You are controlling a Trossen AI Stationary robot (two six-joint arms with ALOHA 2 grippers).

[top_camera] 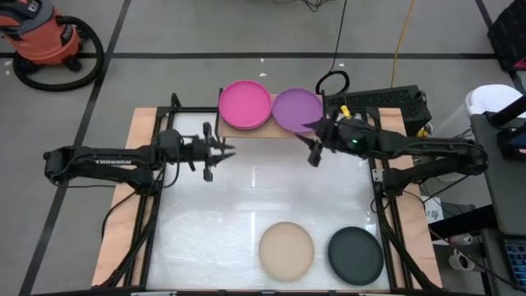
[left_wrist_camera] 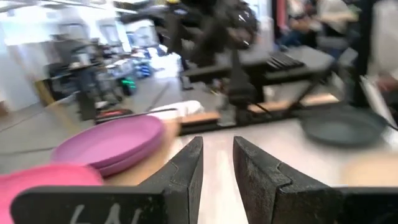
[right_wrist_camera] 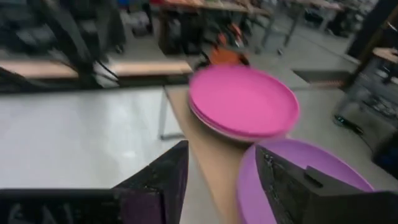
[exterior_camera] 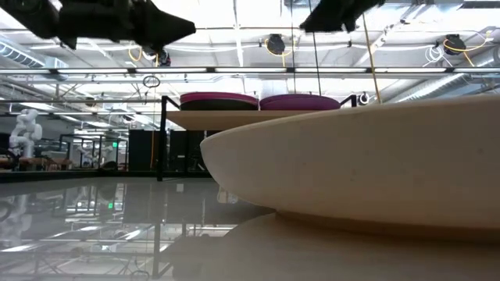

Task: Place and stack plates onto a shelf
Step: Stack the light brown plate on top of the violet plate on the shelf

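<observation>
1. In the low view the beige plate (exterior_camera: 367, 164) sits so near the lens that it fills much of the frame's lower right and hides the dark grey plate (top_camera: 356, 254). The grippers show there only as dark shapes cut off at the upper edge.
2. The shelf (top_camera: 261, 130) stands at the far edge of the white table (top_camera: 246, 197), its wooden top mostly covered. On it lie a hot pink plate (top_camera: 244, 104) and a purple plate (top_camera: 297, 109) side by side. The low view shows a darker plate under the pink one; how many plates lie in each stack cannot be told.
3. The beige and dark grey plates lie side by side at the table's near edge, toward its right corner.
4. The left gripper (top_camera: 220, 151) hovers near the shelf's left end, fingers slightly spread, pinching nothing.
5. The right gripper (top_camera: 315, 145) hangs at the purple plate's near rim, fingers spread and empty.
6. An orange shop vacuum (top_camera: 41, 37) stands on the grey floor beyond the table's far left corner. The wrist views are blurred; the room behind is hard to make out.
</observation>
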